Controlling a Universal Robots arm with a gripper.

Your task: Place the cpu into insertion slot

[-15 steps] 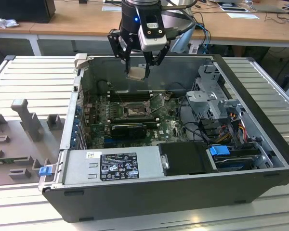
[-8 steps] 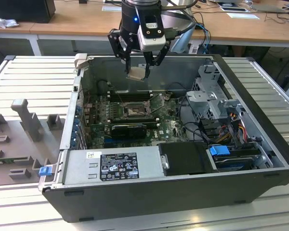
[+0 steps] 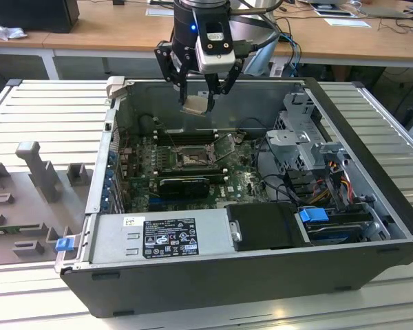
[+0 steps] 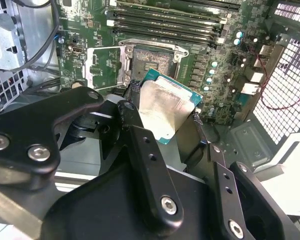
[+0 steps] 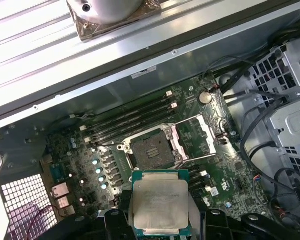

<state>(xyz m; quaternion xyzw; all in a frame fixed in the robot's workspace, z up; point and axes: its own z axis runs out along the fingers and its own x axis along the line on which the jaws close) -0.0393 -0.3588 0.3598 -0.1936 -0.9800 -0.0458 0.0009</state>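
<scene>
My gripper (image 3: 196,102) hangs above the open computer case (image 3: 372,227), shut on the cpu (image 3: 195,105), a small silver-topped square chip with a green rim. In both wrist views the cpu (image 4: 167,107) (image 5: 160,202) sits flat between the black fingers (image 4: 135,125), held by two opposite edges. The insertion slot (image 3: 191,159) lies on the motherboard below and a little nearer the case front than the chip. Its square black socket (image 5: 152,150) (image 4: 152,60) is bare, and its metal cover plate (image 5: 202,132) is swung open to one side.
Long black memory slots (image 3: 186,136) run behind the socket, and a black expansion card (image 3: 184,184) lies in front of it. A grey power-supply box (image 3: 162,234) fills the case front. A drive cage (image 3: 303,130) and cables (image 3: 330,179) crowd the exterior view's right.
</scene>
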